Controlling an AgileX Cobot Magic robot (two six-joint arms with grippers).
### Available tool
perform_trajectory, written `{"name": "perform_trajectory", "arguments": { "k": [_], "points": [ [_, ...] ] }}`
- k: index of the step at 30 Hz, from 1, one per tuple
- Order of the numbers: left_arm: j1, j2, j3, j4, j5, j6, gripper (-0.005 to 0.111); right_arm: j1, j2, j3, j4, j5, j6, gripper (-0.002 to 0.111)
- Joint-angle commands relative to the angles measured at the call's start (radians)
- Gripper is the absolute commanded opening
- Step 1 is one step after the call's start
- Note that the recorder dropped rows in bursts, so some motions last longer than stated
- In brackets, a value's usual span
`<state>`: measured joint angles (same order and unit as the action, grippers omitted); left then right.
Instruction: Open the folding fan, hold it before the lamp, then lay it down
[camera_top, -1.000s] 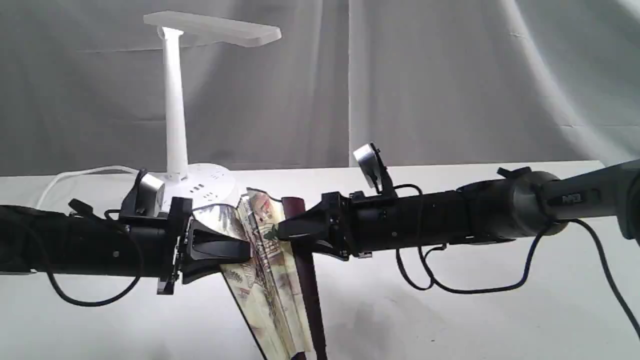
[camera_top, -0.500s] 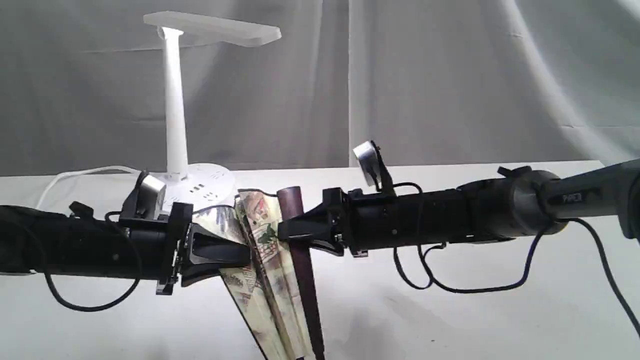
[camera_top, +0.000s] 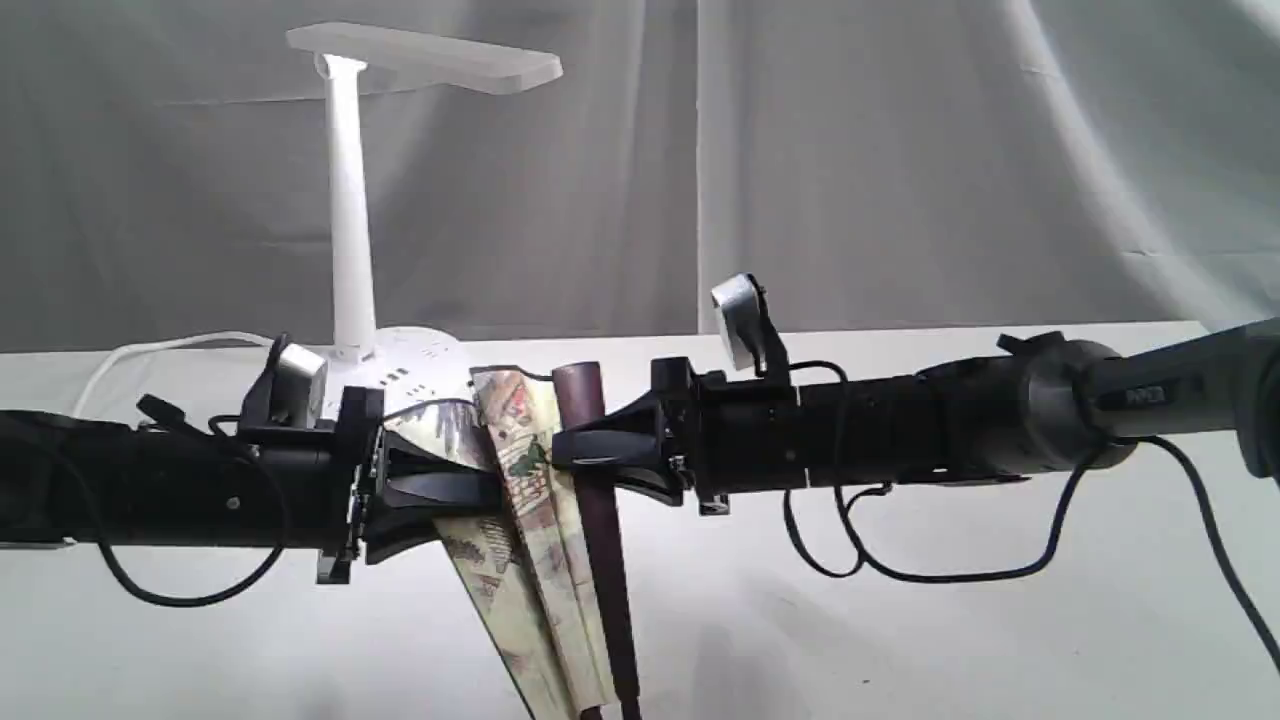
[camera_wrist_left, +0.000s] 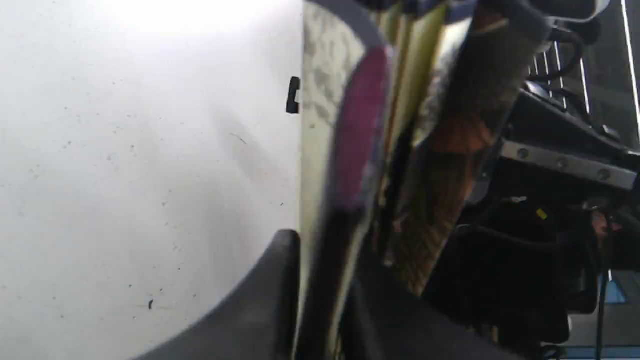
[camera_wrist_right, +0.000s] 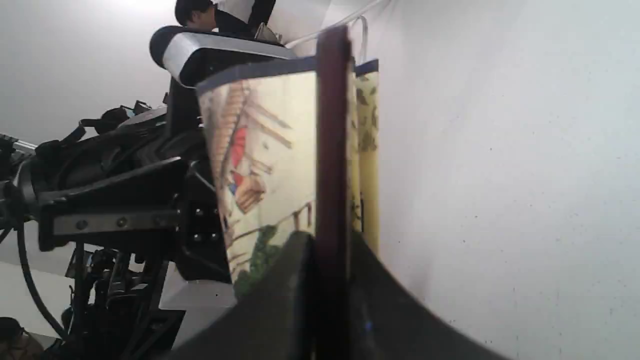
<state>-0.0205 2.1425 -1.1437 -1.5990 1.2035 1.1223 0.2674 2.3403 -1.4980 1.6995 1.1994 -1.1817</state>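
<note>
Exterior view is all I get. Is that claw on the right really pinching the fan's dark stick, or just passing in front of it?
Observer: It is pinching it. In the right wrist view the maroon guard of the folding fan runs straight between the right gripper's two fingers, and both press against it.
Operator: And the claw on the left, does it hold paper or wood?
Observer: The left wrist view is blurred, so I cannot tell which. It does show the fan's other outer fold passing between the left gripper's fingers.
</note>
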Motion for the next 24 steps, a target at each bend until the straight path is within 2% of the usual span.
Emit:
{"name": "perform_trajectory", "arguments": {
  "k": [1,2,3,7,15,24],
  "points": [
    [-0.002,-0.014,-0.001,-0.041,0.018,-0.024,0.034,0.001,-0.009,-0.005,0.014,0.018,0.01,0.0],
    [-0.002,-0.014,-0.001,-0.041,0.018,-0.024,0.039,0.001,-0.009,-0.005,0.019,0.018,0.012,0.0],
    [-0.002,-0.014,-0.001,-0.041,0.018,-0.024,0.048,0.001,-0.009,-0.005,0.021,0.018,0.014,0.0],
    [-0.002,-0.014,-0.001,-0.043,0.018,-0.019,0.063,-0.006,-0.009,-0.005,0.027,0.018,0.028,0.0],
    [0.011,-0.014,-0.001,-0.079,0.018,0.01,0.064,-0.057,-0.009,-0.005,0.041,0.022,0.059,0.0],
    [0.04,-0.012,-0.001,-0.099,0.018,0.091,0.061,-0.058,-0.009,-0.005,0.045,0.022,0.071,0.0]
  ]
}}
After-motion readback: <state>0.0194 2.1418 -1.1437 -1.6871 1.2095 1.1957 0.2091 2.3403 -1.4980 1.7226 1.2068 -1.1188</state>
